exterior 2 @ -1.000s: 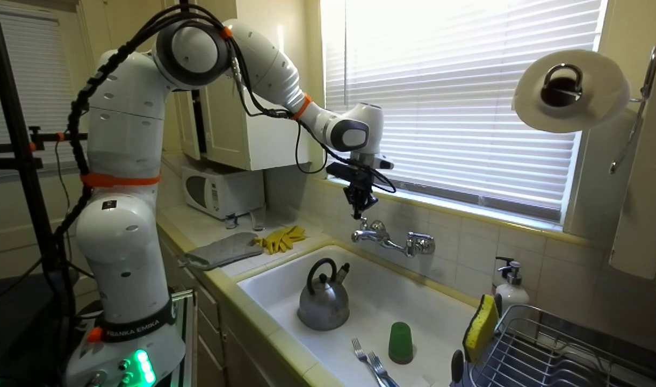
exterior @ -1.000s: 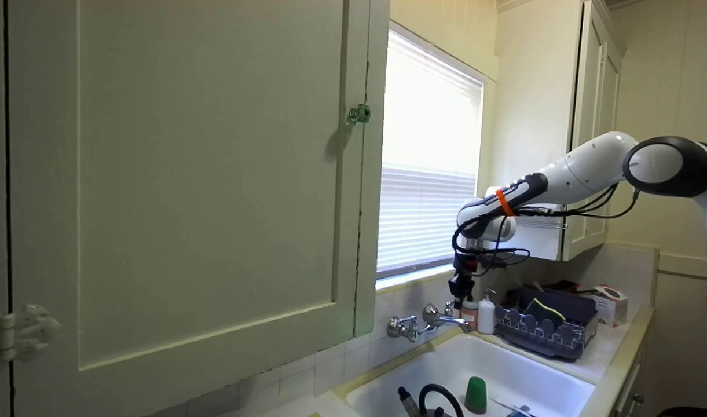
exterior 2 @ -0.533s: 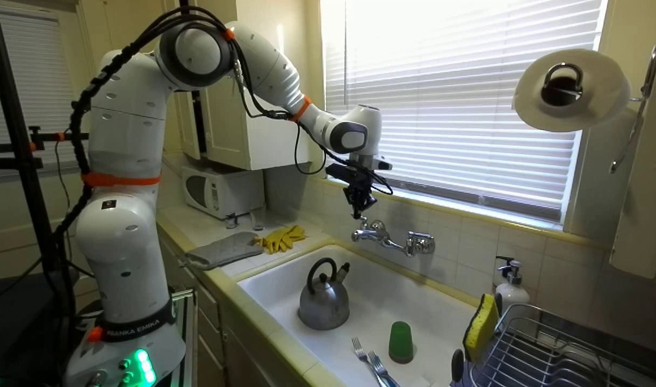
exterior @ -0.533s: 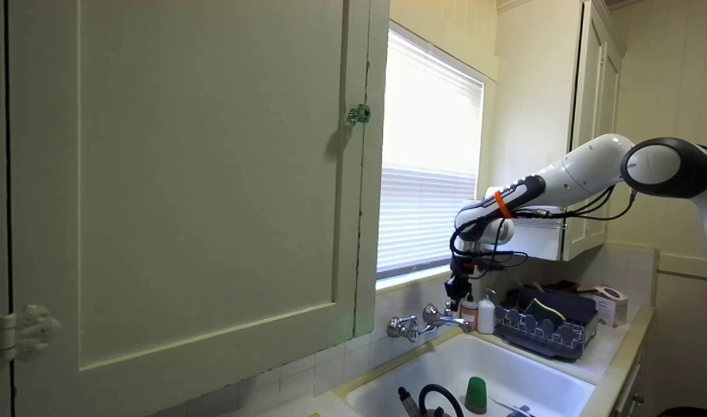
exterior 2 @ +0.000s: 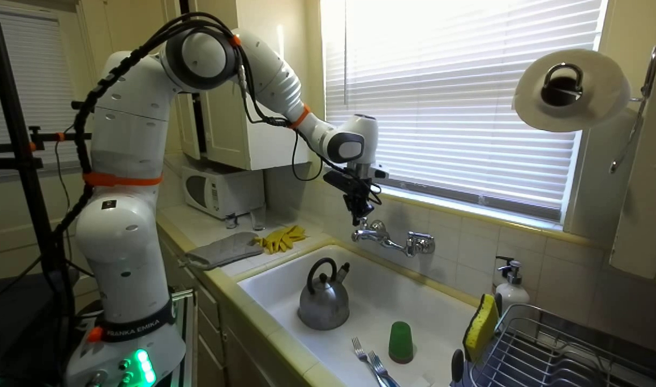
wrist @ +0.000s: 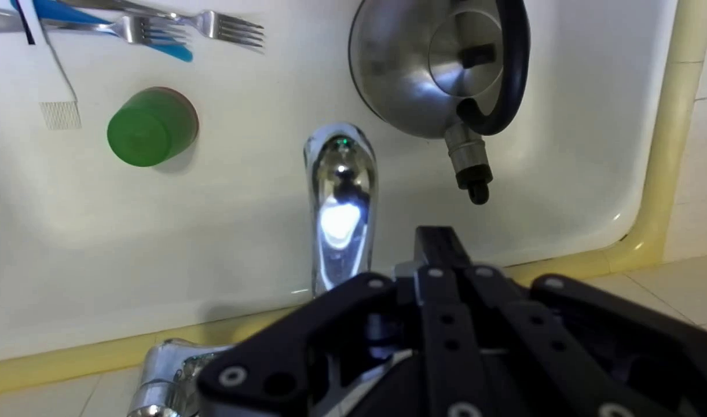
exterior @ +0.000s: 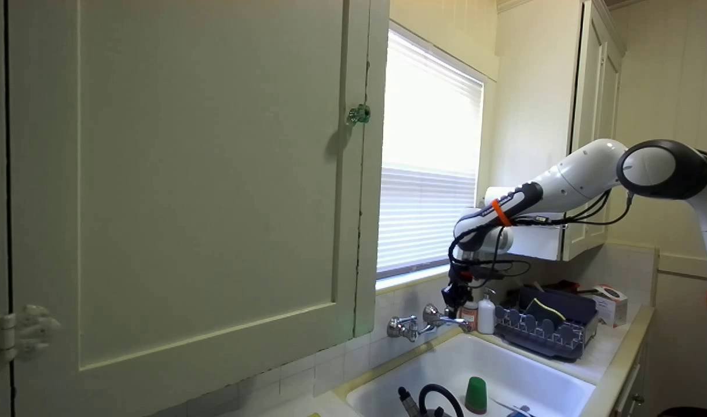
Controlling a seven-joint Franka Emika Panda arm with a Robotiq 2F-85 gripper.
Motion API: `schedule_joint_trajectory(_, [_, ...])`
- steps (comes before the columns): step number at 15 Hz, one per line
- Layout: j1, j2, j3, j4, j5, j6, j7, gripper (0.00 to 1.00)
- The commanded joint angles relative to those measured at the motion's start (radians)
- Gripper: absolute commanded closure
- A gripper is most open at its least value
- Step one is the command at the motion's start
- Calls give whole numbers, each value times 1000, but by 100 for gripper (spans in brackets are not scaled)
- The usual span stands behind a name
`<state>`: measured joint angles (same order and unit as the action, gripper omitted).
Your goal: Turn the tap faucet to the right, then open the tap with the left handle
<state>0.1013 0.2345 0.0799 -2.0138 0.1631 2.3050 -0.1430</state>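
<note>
The chrome tap faucet is on the tiled wall above the sink; it also shows in an exterior view. In the wrist view its spout points straight out over the sink. The small left handle shows close beside my fingertips; in the wrist view it is hidden behind the gripper. My gripper points down, its black fingers together with nothing seen between them. In the wrist view the gripper is beside the spout, on the kettle side. Whether it touches the handle I cannot tell.
A steel kettle, a green cup and forks are in the white sink. Soap bottles and a dish rack stand at the right. The window sill is above the tap.
My gripper has come down a little, and the arm has lowered with it. The fingertips are now lower beside the tap. The tap looks unchanged.
</note>
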Motion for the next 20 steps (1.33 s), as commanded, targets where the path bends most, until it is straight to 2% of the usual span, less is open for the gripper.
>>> schedule_joint_trajectory(1, [-4,6,8,-35,-13,30,50,100])
schedule_joint_trajectory(7, [-22,-2,-10,-59,-39,14,44,100])
schedule_joint_trajectory(15, [-54,6,-28,-66,-65,53,-14,100])
schedule_joint_trajectory(20, [-100,18,-38,-63,-55,82,-120,100])
